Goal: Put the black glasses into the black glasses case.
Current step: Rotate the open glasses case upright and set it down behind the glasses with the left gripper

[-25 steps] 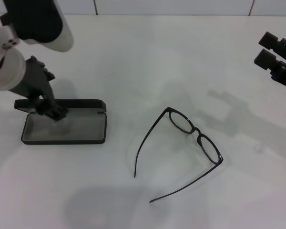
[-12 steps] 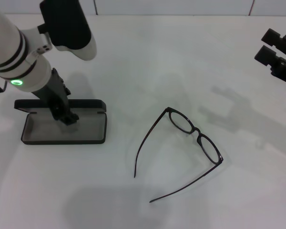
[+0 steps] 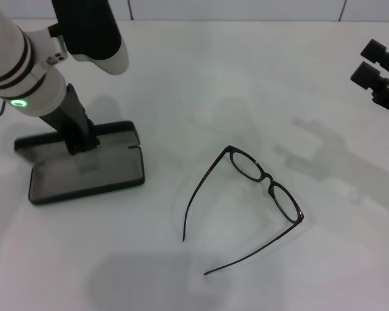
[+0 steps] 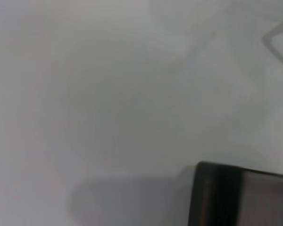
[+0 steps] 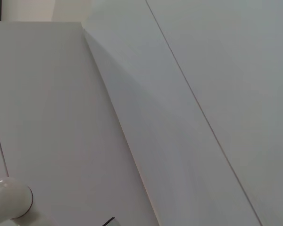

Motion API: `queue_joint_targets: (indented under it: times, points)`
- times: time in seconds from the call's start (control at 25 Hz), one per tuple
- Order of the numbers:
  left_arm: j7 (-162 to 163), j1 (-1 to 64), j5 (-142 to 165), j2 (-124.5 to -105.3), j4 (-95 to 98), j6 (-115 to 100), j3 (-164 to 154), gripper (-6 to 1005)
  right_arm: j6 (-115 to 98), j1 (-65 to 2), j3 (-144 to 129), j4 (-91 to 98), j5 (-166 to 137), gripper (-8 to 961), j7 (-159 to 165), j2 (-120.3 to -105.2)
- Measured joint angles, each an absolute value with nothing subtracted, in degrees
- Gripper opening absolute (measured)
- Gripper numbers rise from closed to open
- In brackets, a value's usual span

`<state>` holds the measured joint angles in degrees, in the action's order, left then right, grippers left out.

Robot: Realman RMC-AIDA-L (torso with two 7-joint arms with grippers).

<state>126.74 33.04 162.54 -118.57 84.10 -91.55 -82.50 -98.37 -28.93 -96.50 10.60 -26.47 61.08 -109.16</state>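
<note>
The black glasses (image 3: 267,179) lie unfolded on the white table (image 3: 201,84), right of centre, with their temple arms pointing toward the front left. The black glasses case (image 3: 84,178) lies open at the left, its grey lining up and its lid (image 3: 117,133) at the back. My left gripper (image 3: 78,144) comes down onto the back part of the case, at the lid. A corner of the case shows in the left wrist view (image 4: 240,195). My right gripper (image 3: 363,61) is open and empty at the far right edge, well away from the glasses.
The table has bare room between the case and the glasses and in front of both. A white wall (image 3: 233,8) runs along the back edge. The right wrist view shows only pale surfaces.
My left arm moved lower over the case and its gripper began closing. The case has turned slightly, its right end now farther back. The glasses and right gripper have hardly moved.
</note>
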Motion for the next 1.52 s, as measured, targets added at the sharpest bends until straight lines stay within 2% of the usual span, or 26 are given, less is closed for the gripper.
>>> queue_joint_targets:
  times: [0.2, 0.52, 0.76, 1.08, 1.52]
  points:
    - [126.82, 32.67, 162.53, -118.83, 86.58, -92.79, -82.53, 209, -99.64, -27.46, -96.06, 11.08, -26.17, 851, 61.08, -109.11]
    - [128.48, 32.39, 162.51, -119.61, 95.86, -93.3, -83.21, 202, -108.07, -24.97, -94.42, 10.54, -27.4, 851, 59.08, -108.5]
    - [134.34, 33.91, 162.48, -119.71, 95.38, -89.05, -89.19, 199, -110.02, -21.07, -94.13, 10.8, -28.64, 850, 58.9, -109.27]
    - [142.22, 39.92, 162.42, -119.88, 89.19, -79.92, -98.17, 201, -113.51, -17.43, -93.99, 9.36, -28.39, 849, 58.87, -108.73]
    - [145.65, 47.08, 162.52, -119.88, 75.7, -69.08, -107.41, 202, -113.73, -15.86, -93.95, 8.96, -28.31, 848, 58.89, -108.86]
